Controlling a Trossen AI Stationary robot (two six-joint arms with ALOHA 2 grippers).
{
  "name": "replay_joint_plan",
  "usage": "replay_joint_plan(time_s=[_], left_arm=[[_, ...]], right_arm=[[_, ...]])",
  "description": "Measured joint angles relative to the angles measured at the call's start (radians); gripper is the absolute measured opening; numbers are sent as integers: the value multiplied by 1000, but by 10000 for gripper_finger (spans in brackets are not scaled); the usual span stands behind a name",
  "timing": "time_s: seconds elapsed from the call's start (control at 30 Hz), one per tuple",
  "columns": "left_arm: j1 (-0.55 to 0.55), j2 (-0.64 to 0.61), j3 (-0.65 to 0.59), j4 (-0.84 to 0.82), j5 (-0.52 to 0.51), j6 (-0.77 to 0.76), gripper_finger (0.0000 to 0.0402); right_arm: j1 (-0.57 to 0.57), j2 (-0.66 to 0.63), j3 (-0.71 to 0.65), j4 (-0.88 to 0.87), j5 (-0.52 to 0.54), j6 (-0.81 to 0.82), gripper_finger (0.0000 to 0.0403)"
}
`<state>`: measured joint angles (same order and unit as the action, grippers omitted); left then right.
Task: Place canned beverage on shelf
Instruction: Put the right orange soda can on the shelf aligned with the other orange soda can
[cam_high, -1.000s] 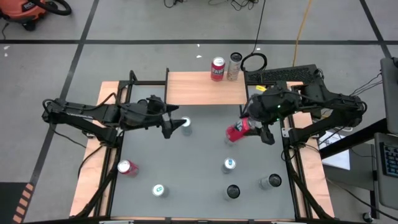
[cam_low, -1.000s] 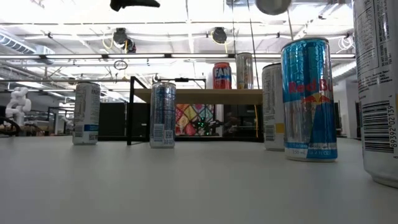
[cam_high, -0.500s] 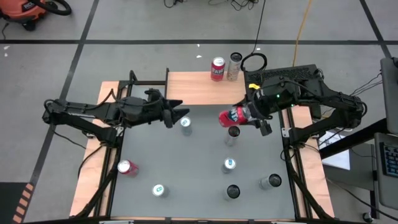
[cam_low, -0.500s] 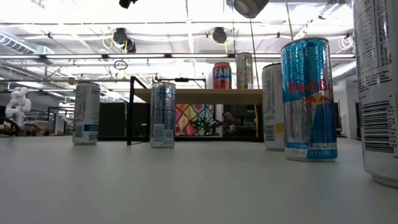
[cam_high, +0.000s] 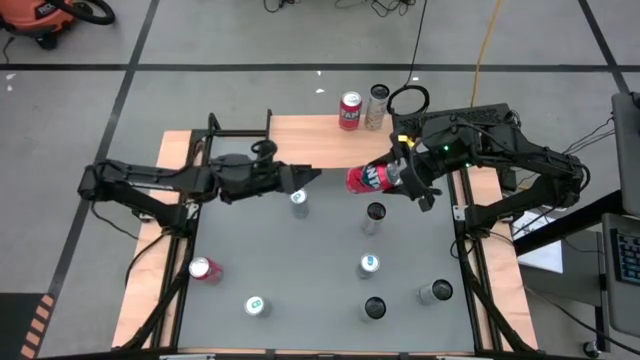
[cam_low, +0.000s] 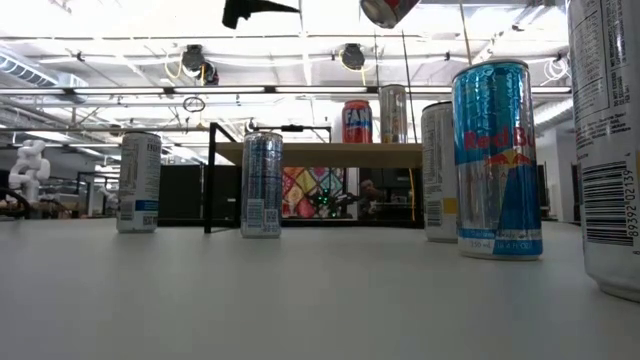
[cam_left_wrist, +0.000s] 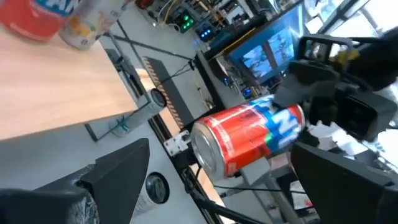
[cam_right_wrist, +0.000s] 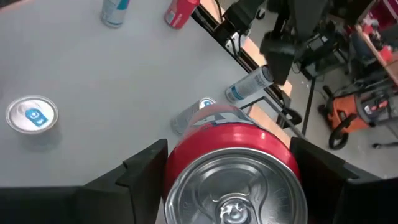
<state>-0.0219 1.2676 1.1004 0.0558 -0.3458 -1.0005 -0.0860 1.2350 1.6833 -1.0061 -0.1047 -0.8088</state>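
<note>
Carrying a red can (cam_high: 368, 178) sideways in the right gripper (cam_high: 400, 180) near the shelf (cam_high: 330, 142) edge; two cans already there; left gripper (cam_high: 305, 178) gaping empty.

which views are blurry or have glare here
Left wrist view: the held red can is fairly sharp, the cans on the shelf cropped and soft. Low view: bright ceiling lights, the nearest can cropped by the frame. High view: even light, no glare.
</note>
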Motion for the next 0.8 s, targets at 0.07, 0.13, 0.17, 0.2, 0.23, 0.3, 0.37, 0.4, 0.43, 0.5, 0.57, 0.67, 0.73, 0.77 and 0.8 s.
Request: replay_joint_plan(time_s=[0.07,0.13,0.17,0.2,0.23,0.3,0.37,0.4,0.43,0.5,0.57,0.67,0.73,0.77,0.8], left_arm=[[14,14,0,19,3,-7,392],[25,23,0,70,3,27,392],[32,23,0,96,2,51,392],[39,24,0,118,1,74,392],[46,24,0,132,2,97,393],[60,25,0,147,2,151,392],[68,27,0,165,2,237,392],[69,27,0,179,2,295,392],[69,26,0,193,2,362,393],[67,26,0,212,2,486,393],[67,26,0,213,2,579,393],[68,26,0,217,11,683,393],[68,26,0,220,35,734,393],[68,26,0,219,49,754,393],[68,26,0,219,67,771,393]], right_arm=[[0,0,0,0,0,-17,254],[0,0,0,0,0,-27,254],[0,0,0,0,0,-33,254],[0,0,0,0,0,-42,254],[0,0,0,0,1,-50,254],[0,0,0,3,2,-67,254],[0,0,0,17,4,-78,254],[0,0,0,29,5,-79,254],[0,1,0,41,5,-79,254],[0,6,0,65,6,-73,254],[0,8,-1,86,7,-71,254],[0,21,-1,115,18,-64,254],[0,31,-1,129,32,-48,254],[-1,39,-1,131,32,-34,254],[-1,44,-1,135,32,-21,254]])
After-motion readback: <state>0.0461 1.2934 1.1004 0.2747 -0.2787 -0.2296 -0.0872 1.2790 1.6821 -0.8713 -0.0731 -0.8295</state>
